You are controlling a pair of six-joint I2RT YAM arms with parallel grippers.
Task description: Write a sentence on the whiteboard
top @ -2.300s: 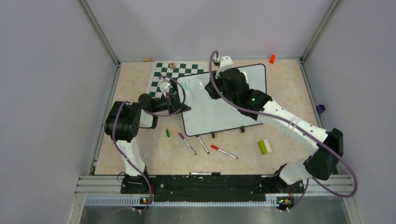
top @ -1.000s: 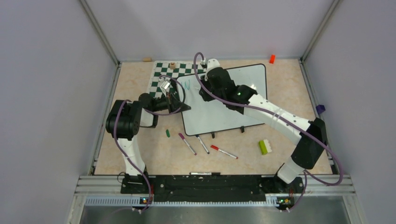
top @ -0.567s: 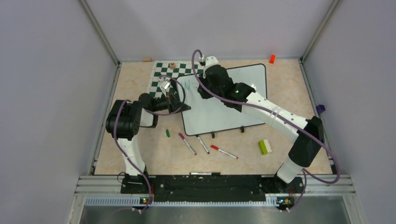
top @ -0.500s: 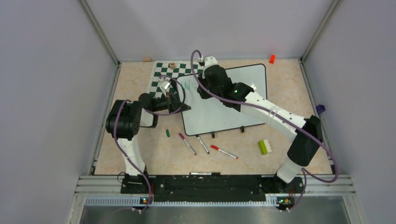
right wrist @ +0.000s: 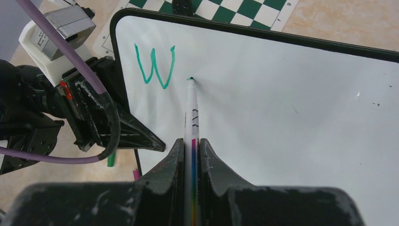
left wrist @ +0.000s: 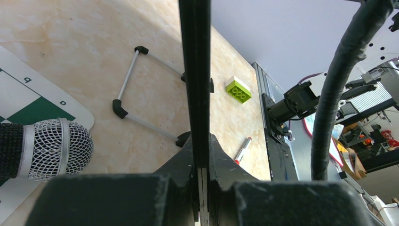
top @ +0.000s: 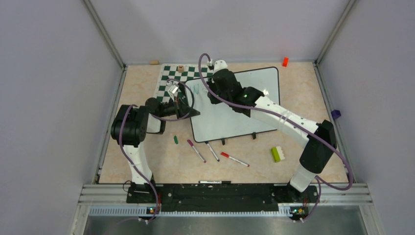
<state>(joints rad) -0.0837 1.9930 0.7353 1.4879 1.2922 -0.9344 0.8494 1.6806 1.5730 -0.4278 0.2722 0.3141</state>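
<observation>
My right gripper (right wrist: 192,143) is clamped on a slim white marker (right wrist: 192,106). Its green tip meets the whiteboard (right wrist: 291,94) just right of the sentence (right wrist: 155,66), which is only a teal W. My left gripper (left wrist: 201,146) pinches the board's left rim, which I see edge-on as a thin black strip. From above, the right arm hides the marker. The board is glossy and round-cornered, overlapping the checkered mat (top: 169,78).

I'm working in a robotics lab cell: grey enclosure walls (top: 49,98) on aluminium framing (top: 104,34), an arm-mounting rail (top: 103,192), and cluttered equipment benches (left wrist: 371,136) beyond.
</observation>
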